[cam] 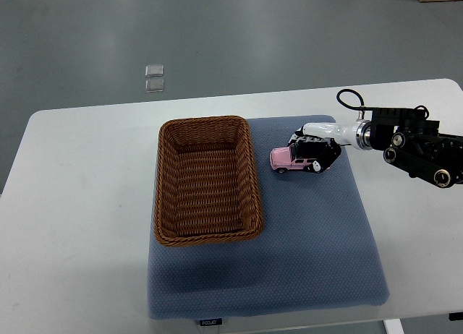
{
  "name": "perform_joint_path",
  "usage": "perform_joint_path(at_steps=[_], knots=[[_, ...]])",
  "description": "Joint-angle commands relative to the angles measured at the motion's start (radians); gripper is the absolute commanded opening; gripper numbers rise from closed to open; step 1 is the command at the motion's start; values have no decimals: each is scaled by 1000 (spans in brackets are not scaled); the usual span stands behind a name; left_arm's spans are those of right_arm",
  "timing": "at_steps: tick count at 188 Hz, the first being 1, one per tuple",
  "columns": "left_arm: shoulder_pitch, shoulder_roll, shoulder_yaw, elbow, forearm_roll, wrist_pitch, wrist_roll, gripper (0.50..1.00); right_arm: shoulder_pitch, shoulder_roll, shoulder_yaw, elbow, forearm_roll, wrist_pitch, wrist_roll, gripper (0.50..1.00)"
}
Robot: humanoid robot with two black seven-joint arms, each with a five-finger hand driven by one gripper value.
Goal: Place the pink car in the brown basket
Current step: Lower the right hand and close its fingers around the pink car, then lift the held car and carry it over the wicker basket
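Currently, top view: the right hand [316, 152] has its fingers wrapped over the rear of the pink car [288, 159], which sits on the blue mat [318, 233] just right of the brown basket [206, 178]. Confirm a firm grasp, lift clear of the rim, then move left.

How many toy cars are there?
1. The small pink toy car sits on the blue-grey padded mat, just right of the brown woven wicker basket, with the robot's right hand on it. None seems hidden.
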Motion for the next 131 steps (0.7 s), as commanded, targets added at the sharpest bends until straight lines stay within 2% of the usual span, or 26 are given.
perform_joint_path(at_steps=[1, 35, 50, 68, 92, 131], knots=[[0, 0, 0, 2, 0, 0, 0, 1000, 20, -5, 3, 6, 3, 8, 1, 500], [0, 0, 0, 3, 0, 0, 0, 1000, 104, -59, 7, 29, 17, 51, 1, 500], [0, 0, -2, 2, 0, 0, 0, 1000, 143, -88, 23, 79, 25, 99, 1, 500], [0, 0, 0, 2, 0, 0, 0, 1000, 172, -99, 28, 122, 43, 108, -2, 500], [0, 0, -2, 2, 0, 0, 0, 1000, 213, -67, 26, 127, 65, 111, -5, 500], [0, 0, -2, -1, 0, 0, 0, 1000, 258, 70, 8, 107, 74, 113, -25, 500]])
